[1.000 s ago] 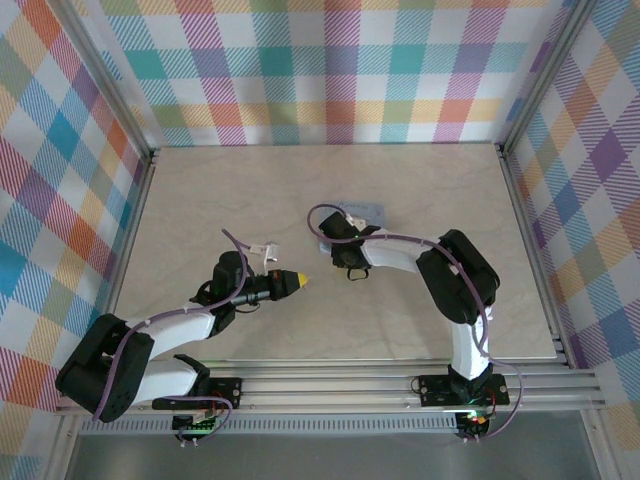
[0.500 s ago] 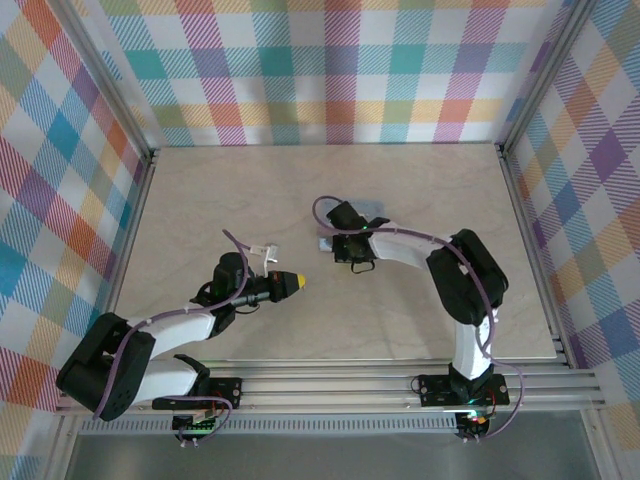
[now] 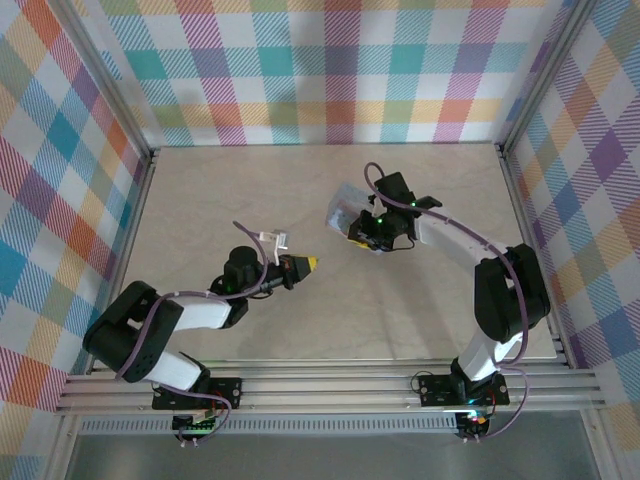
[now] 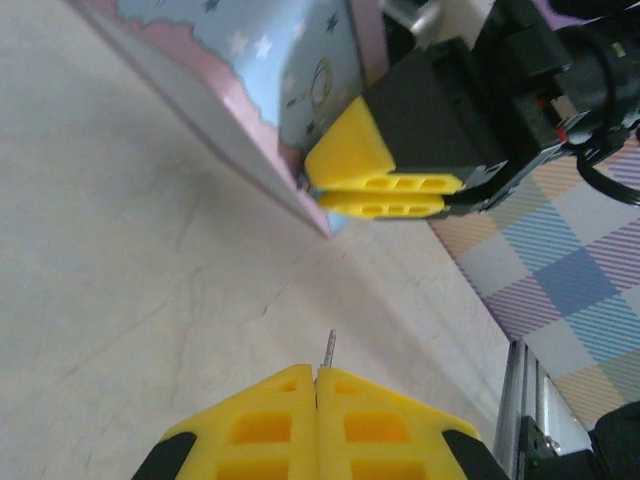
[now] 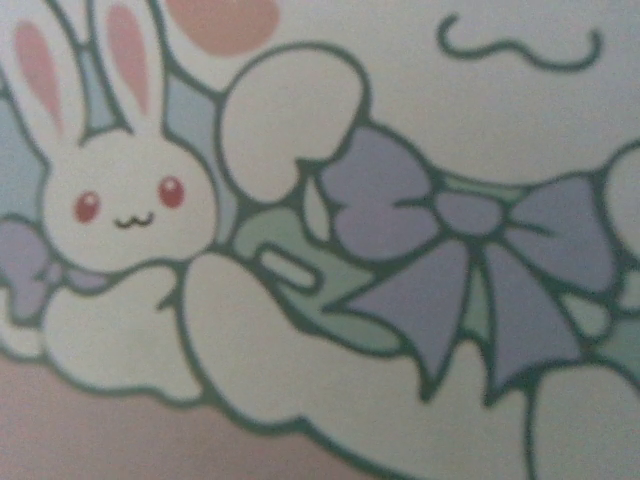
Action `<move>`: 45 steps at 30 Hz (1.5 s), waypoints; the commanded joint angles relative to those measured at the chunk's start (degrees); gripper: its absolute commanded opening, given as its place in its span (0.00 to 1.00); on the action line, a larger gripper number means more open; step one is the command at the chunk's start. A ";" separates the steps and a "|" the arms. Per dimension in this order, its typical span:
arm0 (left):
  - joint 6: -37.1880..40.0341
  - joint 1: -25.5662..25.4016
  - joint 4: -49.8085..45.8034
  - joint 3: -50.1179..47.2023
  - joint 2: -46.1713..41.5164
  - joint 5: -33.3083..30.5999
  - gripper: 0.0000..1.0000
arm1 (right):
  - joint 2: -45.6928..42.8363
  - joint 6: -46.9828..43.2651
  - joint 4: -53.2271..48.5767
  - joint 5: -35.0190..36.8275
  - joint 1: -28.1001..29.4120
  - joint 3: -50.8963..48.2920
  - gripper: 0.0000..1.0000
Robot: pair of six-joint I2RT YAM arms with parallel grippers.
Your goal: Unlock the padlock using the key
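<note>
Top view: my right pincer (image 3: 360, 236) clamps the pastel box (image 3: 343, 206) by one edge, tilted; it could swing and spoil my aim. My left arm lies low, left pincer (image 3: 302, 264) aimed at two o'clock. Left wrist: fingers pressed together on the key (image 4: 329, 348), its thin tip protruding. Right wrist: bunny print (image 5: 110, 200) up close; I cannot make out the padlock.

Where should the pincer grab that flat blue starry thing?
Probably grab the blue starry thing by its thin edge, coming from the side with one finger on each flat face. It is flat and wide, and the right pincer seems to pinch it that way near a corner.
</note>
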 commanded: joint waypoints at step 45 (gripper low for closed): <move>-0.28 -5.75 22.50 13.35 21.33 -4.02 0.00 | 3.29 10.44 -6.45 -12.73 -4.72 9.32 0.00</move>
